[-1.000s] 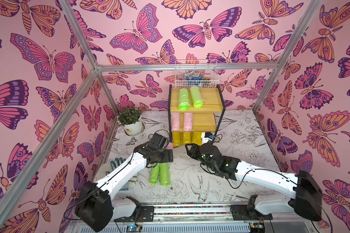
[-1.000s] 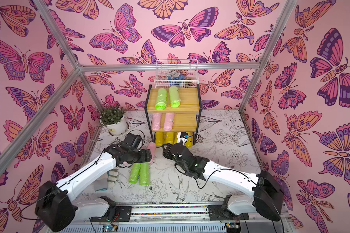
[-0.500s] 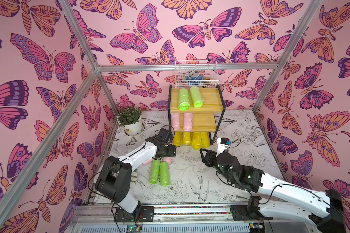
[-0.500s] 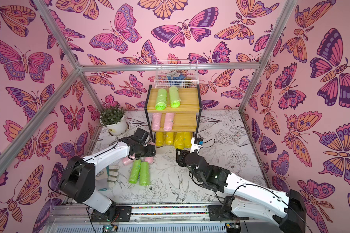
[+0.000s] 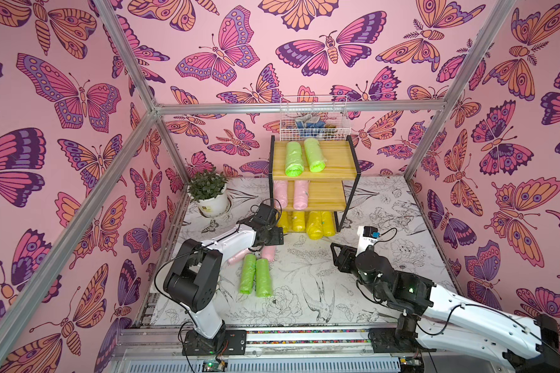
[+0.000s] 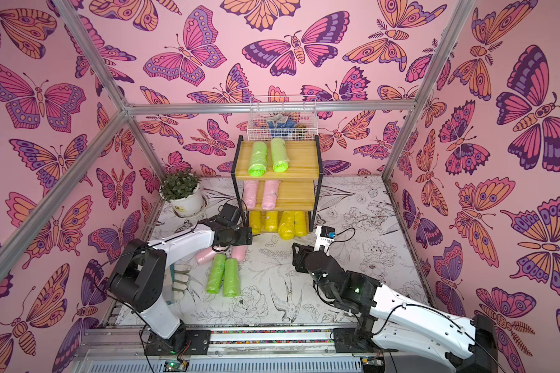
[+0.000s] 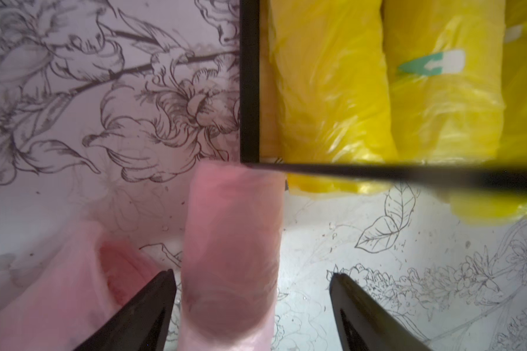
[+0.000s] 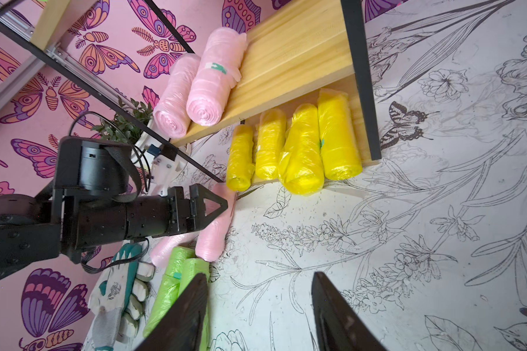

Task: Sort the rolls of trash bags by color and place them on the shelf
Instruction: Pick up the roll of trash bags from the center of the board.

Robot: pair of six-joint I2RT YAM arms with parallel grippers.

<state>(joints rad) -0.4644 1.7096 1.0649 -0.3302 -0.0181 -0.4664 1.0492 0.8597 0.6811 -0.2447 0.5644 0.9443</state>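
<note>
Hovering over the pale pink crinkly plastic roll [image 7: 230, 243] on the floral-print table [image 5: 304, 258], the left arm [image 5: 230, 239] has its jaws spread wide astride it, not squeezing. The roll's long axis runs straight out between them toward a corner of the black-framed wooden shelf [image 5: 324, 197]. The right arm [image 5: 466, 310] sits farther off, jaws released and empty. That thin film looks squishy and probably slippery.

Both top views look down on everything; both wrists face the shelf [image 8: 286, 60].
</note>
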